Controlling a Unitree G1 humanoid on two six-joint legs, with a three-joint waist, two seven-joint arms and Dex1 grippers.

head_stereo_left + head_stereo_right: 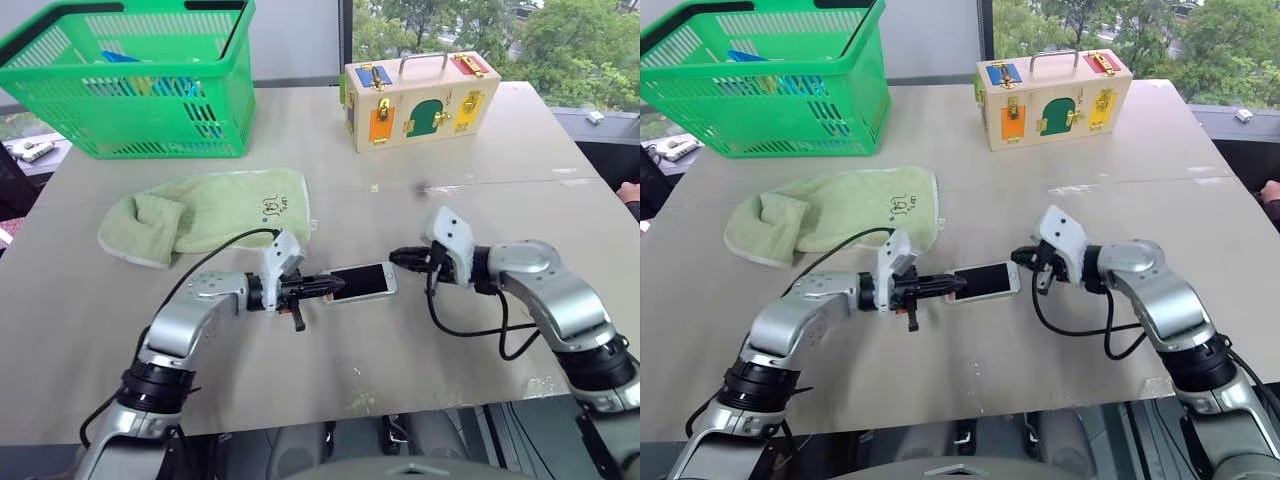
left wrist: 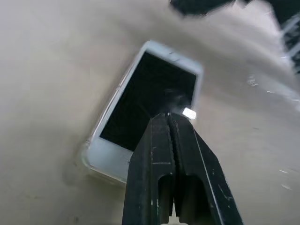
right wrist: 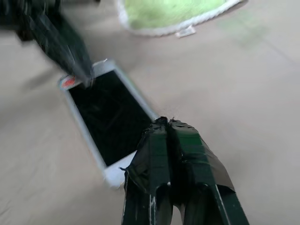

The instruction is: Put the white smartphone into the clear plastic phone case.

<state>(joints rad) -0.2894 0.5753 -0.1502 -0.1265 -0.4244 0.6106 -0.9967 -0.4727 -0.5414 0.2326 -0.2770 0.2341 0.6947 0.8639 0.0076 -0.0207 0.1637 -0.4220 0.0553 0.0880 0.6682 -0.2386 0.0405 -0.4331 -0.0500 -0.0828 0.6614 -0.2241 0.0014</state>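
Observation:
The white smartphone (image 1: 362, 281) lies screen up on the table between my two grippers. A thin clear rim, the clear plastic phone case (image 2: 88, 161), shows around the phone's corner in the left wrist view, so the phone seems to sit in it. My left gripper (image 1: 338, 286) is shut, its tips over the phone's left end; I cannot tell whether they touch the screen. My right gripper (image 1: 397, 258) is shut too, just off the phone's right end and slightly above it. The right wrist view shows the phone (image 3: 108, 117) beyond the shut fingers (image 3: 164, 140).
A crumpled green towel (image 1: 210, 215) lies behind the left arm. A green shopping basket (image 1: 140, 80) stands at the back left and a wooden lock box (image 1: 420, 100) at the back centre. The table's front edge (image 1: 400, 405) runs close below both arms.

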